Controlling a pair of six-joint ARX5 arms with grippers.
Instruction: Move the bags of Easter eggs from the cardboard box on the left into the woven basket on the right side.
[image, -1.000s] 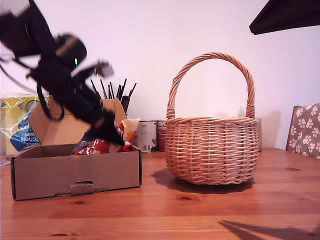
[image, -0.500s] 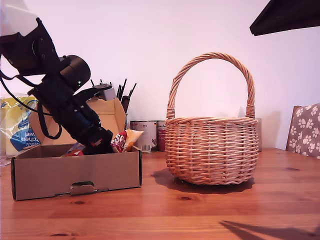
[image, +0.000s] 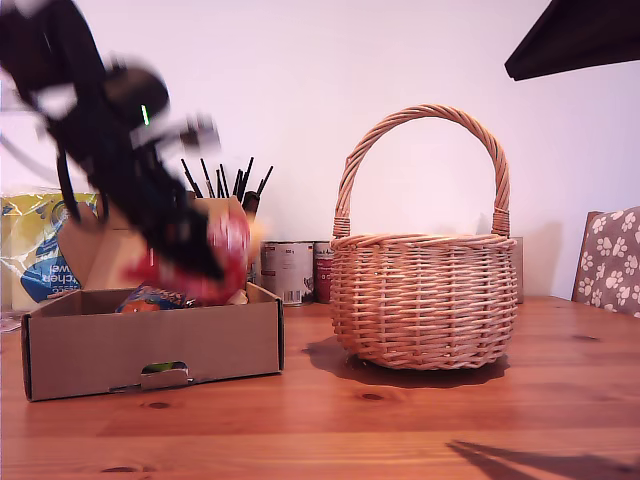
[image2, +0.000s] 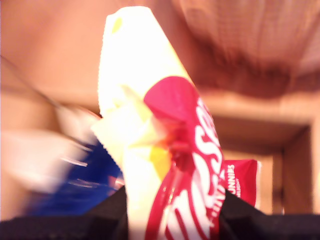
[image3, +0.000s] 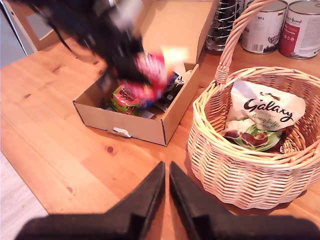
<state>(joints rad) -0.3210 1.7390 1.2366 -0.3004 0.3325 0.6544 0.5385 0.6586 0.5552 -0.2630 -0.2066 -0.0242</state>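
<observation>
Crinkly red, white and pale-yellow bag (image2: 170, 165) with white lettering, pinched in my first gripper (image: 205, 265), blurred just above the cardboard box (image: 150, 345) at left of the exterior view, woven basket (image: 425, 295) at centre-right, my second gripper (image3: 166, 187) closed, empty.

Glossy crinkled plastic bag (image2: 165, 165); a second glossy white bag (image3: 260, 120) lies in the rough tan wicker basket (image: 424, 300). The box (image: 150, 345) is matt brown corrugated cardboard. The table (image: 400, 420) is smooth knotty wood. Far behind stand shiny metal tins (image: 290, 268).
</observation>
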